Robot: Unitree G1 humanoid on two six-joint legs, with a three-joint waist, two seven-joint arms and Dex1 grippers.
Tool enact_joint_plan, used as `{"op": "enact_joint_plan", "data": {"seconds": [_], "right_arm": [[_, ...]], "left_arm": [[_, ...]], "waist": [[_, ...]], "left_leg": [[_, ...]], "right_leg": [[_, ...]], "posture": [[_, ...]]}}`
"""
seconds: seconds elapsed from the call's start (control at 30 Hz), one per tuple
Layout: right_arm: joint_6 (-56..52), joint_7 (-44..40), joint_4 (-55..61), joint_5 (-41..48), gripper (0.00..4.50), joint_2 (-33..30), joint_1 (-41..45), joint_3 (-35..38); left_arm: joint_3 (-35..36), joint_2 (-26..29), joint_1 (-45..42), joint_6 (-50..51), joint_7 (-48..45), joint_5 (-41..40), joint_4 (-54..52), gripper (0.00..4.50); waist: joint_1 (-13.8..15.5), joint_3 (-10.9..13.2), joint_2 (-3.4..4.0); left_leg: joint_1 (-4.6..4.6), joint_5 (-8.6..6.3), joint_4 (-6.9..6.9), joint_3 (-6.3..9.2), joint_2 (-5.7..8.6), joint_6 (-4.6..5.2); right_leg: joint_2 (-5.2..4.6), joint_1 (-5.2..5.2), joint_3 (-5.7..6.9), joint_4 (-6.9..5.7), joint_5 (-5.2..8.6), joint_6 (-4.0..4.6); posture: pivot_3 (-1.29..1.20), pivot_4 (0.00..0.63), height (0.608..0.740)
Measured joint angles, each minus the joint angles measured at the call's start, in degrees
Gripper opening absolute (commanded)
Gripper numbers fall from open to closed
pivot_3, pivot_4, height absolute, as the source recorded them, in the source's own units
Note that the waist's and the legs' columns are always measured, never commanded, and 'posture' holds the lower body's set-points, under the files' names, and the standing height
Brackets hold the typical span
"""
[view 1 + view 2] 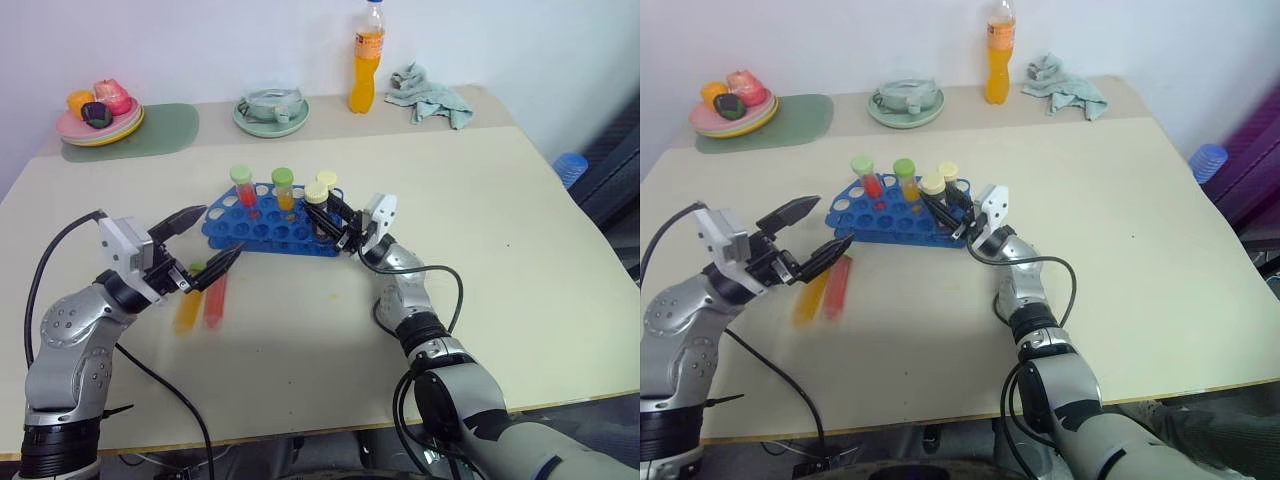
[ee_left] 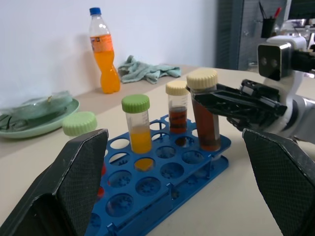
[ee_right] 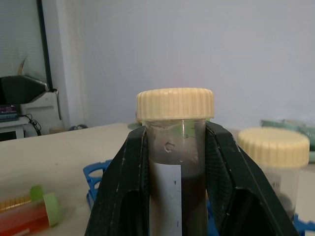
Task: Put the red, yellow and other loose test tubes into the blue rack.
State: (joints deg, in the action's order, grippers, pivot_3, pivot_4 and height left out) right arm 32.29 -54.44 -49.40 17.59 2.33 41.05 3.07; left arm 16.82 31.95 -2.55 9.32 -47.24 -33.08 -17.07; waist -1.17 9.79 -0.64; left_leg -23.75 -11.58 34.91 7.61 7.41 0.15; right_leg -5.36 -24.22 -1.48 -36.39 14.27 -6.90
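Note:
The blue rack (image 1: 262,232) stands mid-table. Upright in it are a red tube with a green cap (image 1: 243,186), a yellow tube with a green cap (image 1: 284,189) and a brown tube with a cream cap (image 1: 328,181). My right gripper (image 1: 325,218) is shut on a second brown cream-capped tube (image 2: 204,115), held upright with its lower end at a hole on the rack's right end. A yellow-orange tube (image 1: 187,308) and a red tube (image 1: 215,300) lie loose on the table left of the rack. Just above them my left gripper (image 1: 218,235) is open and empty.
At the table's back stand an orange drink bottle (image 1: 367,55), a teal cloth (image 1: 432,95), a green plate with a glass bowl (image 1: 271,112) and a plate of fruit (image 1: 100,115) on a green mat. A blue object (image 1: 570,166) sits off the right edge.

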Motion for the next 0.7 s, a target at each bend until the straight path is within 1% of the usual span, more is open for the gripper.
{"op": "enact_joint_plan", "data": {"seconds": [0.1,0.17,0.2,0.23,0.33,0.37,0.53,0.7], "right_arm": [[0.0,-0.1,-0.4,0.0,0.90,0.0,0.0,0.1],[-0.4,-0.7,-0.4,0.3,1.96,0.0,0.0,0.3],[-0.5,-1.1,-0.4,0.4,2.29,0.0,0.0,0.4],[-0.6,-1.5,-0.4,0.5,2.84,0.1,-0.1,0.4],[0.3,-1.6,-0.4,0.1,4.30,0.1,-0.1,0.3],[0.9,-1.4,-0.4,-0.1,4.46,0.1,-0.1,0.2],[1.2,-0.2,2.5,-1.0,4.46,-1.0,-1.3,-0.4],[-0.5,1.1,9.7,-2.7,4.46,-4.1,-3.0,-2.2]], "left_arm": [[-0.3,-0.1,0.0,0.1,0.1,0.0,0.0,4.50],[-0.3,-0.1,0.0,0.1,0.0,0.0,0.0,4.50],[-0.3,-0.2,0.1,0.0,0.0,0.0,0.0,4.50],[-0.3,-0.2,0.1,0.0,-0.1,0.0,0.1,4.50],[-0.3,-0.4,0.2,-0.5,-0.5,0.0,0.2,4.50],[-0.3,-0.5,0.3,-1.0,-0.7,0.0,0.5,4.50],[-0.4,-0.8,0.3,-2.5,-1.7,0.2,2.8,4.50],[-1.7,-1.8,-0.9,-2.8,-2.2,0.2,4.3,4.50]], "waist": [[0.0,0.0,0.00],[0.0,0.0,0.00],[0.0,0.0,0.00],[0.0,0.0,0.00],[0.0,0.0,0.00],[0.0,0.0,0.00],[0.1,0.0,0.00],[0.2,0.0,0.01]], "left_leg": [[0.00,-0.01,0.00,0.00,-0.03,-0.02],[0.00,-0.01,0.00,0.00,-0.04,-0.02],[0.00,-0.01,0.00,0.00,-0.04,-0.02],[0.00,-0.01,0.00,0.00,-0.04,-0.03],[0.00,-0.01,0.01,0.00,-0.05,-0.03],[0.00,-0.02,0.01,0.00,-0.05,-0.03],[0.00,-0.02,0.03,0.00,-0.05,-0.03],[0.00,-0.02,0.04,0.00,-0.05,-0.03]], "right_leg": [[0.03,0.00,0.00,0.00,0.01,0.02],[0.04,0.00,0.00,0.00,0.01,0.02],[0.04,0.00,0.00,0.00,0.01,0.02],[0.04,0.00,0.00,0.00,0.01,0.02],[0.06,0.00,0.00,0.00,0.00,0.03],[0.06,0.00,0.00,0.00,0.00,0.03],[0.06,0.00,0.00,0.00,0.00,0.03],[0.06,0.00,0.00,0.00,0.00,0.03]], "posture": [[0.00,0.150,0.740],[0.00,0.150,0.740],[0.00,0.150,0.740],[0.00,0.150,0.740],[0.00,0.150,0.740],[0.00,0.150,0.740],[0.00,0.150,0.740],[0.00,0.150,0.740]]}}
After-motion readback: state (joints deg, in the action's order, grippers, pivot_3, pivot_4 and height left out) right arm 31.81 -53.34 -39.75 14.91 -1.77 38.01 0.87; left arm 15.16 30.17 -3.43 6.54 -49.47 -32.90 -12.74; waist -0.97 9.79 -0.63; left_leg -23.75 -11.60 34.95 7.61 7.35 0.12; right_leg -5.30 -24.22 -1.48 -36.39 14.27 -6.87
